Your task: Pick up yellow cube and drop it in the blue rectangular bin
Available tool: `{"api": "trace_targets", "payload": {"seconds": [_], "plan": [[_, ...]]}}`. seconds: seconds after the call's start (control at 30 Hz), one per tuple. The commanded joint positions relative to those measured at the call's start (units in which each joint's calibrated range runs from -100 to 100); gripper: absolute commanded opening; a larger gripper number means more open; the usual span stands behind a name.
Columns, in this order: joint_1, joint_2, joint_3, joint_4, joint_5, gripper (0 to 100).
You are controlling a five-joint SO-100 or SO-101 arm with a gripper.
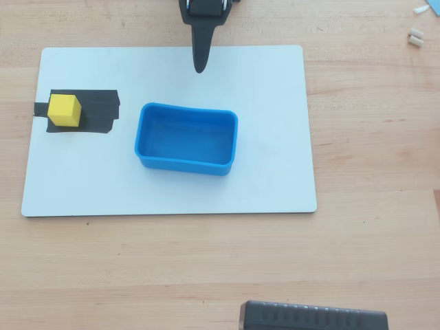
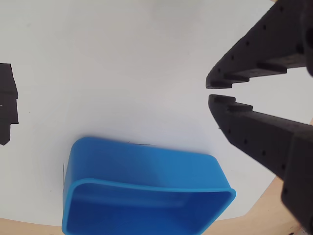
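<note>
The hand (image 1: pixel 200 67) is hanging over the white board's (image 1: pixel 275 185) top edge in the overhead view, nearly clenched and empty, its tips barely apart. The yellow cube (image 1: pixel 64 110) is sitting on black tape (image 1: pixel 100 110) near the board's left edge, well apart from the blue rectangular bin (image 1: pixel 155 161) lying mid-board on the wooden worktop (image 1: pixel 206 268).

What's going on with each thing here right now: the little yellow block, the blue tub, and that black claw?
yellow cube: resting on black tape, untouched.
blue rectangular bin: upright, empty, on the white board.
gripper: nearly closed, a small gap at the tips, holding nothing, away from the cube.
</note>
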State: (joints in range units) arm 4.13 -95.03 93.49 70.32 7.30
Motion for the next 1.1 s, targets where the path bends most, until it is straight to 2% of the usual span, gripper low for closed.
{"api": "trace_targets", "payload": {"seconds": [0.0, 0.5, 0.73, 0.83, 1.07], "plan": [[0.2, -1.3, -0.9, 0.4, 0.4, 0], [-0.3, -1.3, -0.8, 0.4, 0.7, 0], [4.4, -1.3, -1.5, 0.6, 1.5, 0], [4.9, -0.1, -4.6, 0.6, 1.5, 0], [5.6, 18.5, -24.4, 2.5, 2.4, 0]]}}
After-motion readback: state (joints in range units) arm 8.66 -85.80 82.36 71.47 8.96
